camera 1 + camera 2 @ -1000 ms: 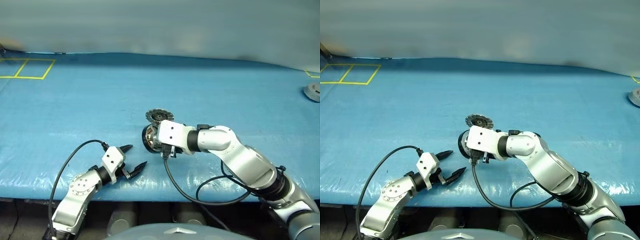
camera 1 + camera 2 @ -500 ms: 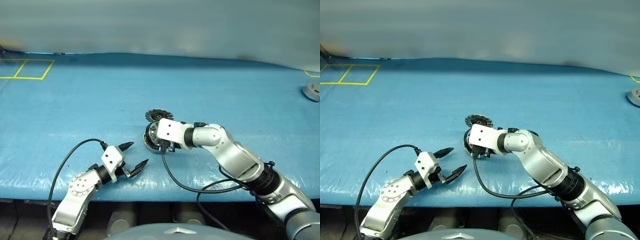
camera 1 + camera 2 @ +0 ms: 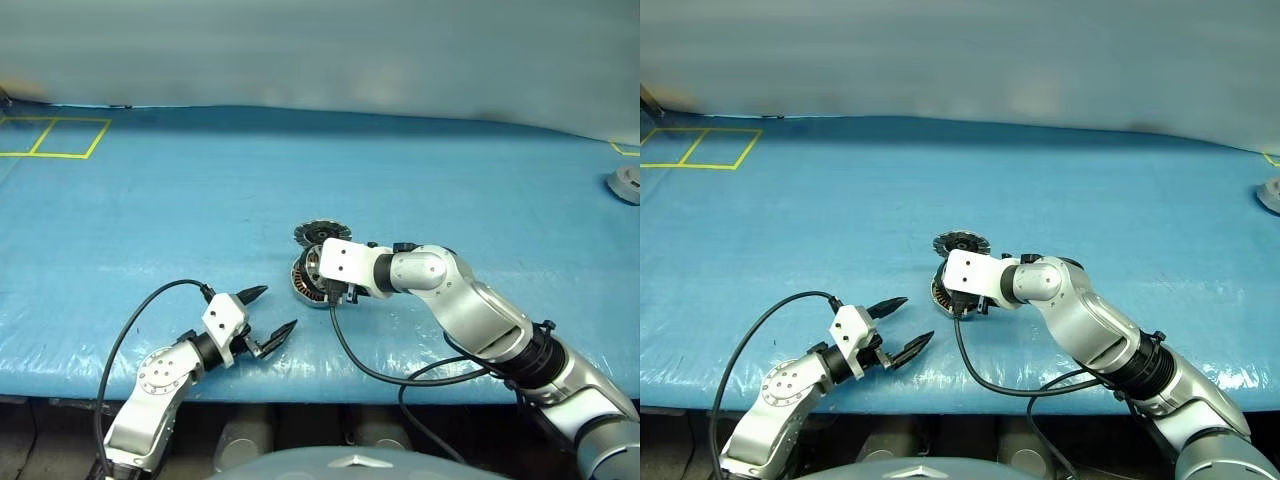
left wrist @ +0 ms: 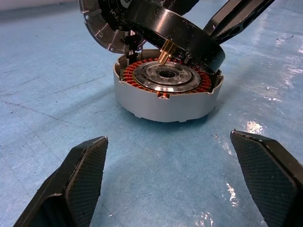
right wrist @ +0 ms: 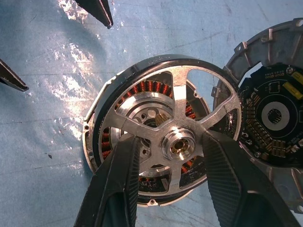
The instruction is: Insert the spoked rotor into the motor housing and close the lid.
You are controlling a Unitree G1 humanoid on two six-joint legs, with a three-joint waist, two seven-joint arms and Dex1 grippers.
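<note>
Tilting over the motor housing, the spoked rotor hangs with its shaft aimed down toward the copper-ringed hub, one edge higher. The right gripper pinches it by the spokes on either side of its hub. Just behind lies the lid. The left gripper waits nearby on the blue table, fingers spread wide.

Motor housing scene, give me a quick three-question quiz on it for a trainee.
1. True or false: the spoked rotor is fully seated in the motor housing.
2. Which gripper holds the rotor: A left, B right?
3. What lies beside the housing on the blue table?

Key:
1. False; it hangs tilted just above the windings.
2. B; the right gripper pinches its spokes, while the left gripper is open and apart.
3. The lid, circuit board side up.
</note>
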